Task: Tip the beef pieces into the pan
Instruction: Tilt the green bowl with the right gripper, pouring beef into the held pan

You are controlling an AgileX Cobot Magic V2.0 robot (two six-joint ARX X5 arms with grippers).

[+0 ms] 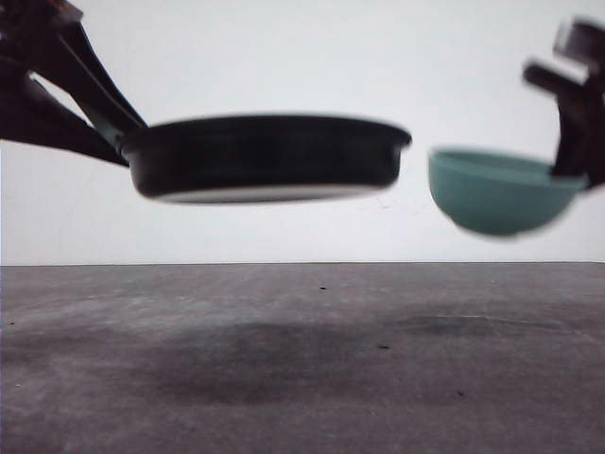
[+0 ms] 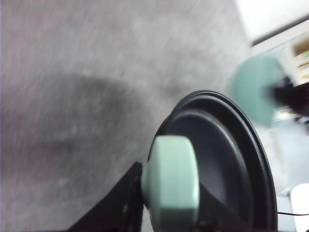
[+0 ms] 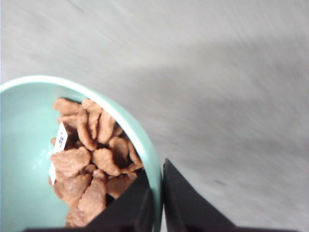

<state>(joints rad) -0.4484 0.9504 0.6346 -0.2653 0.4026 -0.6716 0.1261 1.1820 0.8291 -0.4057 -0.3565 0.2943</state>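
Note:
The black pan (image 1: 265, 156) hangs in the air at the left, held level by its mint-green handle (image 2: 170, 181). My left gripper (image 2: 169, 193) is shut on that handle. To the pan's right, a teal bowl (image 1: 496, 189) is also held off the table, its rim pinched by my right gripper (image 3: 157, 193). One finger is inside the bowl, the other outside. The beef pieces (image 3: 91, 159) lie heaped inside the bowl (image 3: 29, 145), reddish-brown, with a small white tag among them. The pan's inside (image 2: 212, 159) is bare. A gap separates pan and bowl.
The grey table (image 1: 302, 359) lies below both held items, with their shadows on it. A white wall (image 1: 284, 57) is behind. Pale clutter shows past the table's edge (image 2: 299, 53) in the left wrist view.

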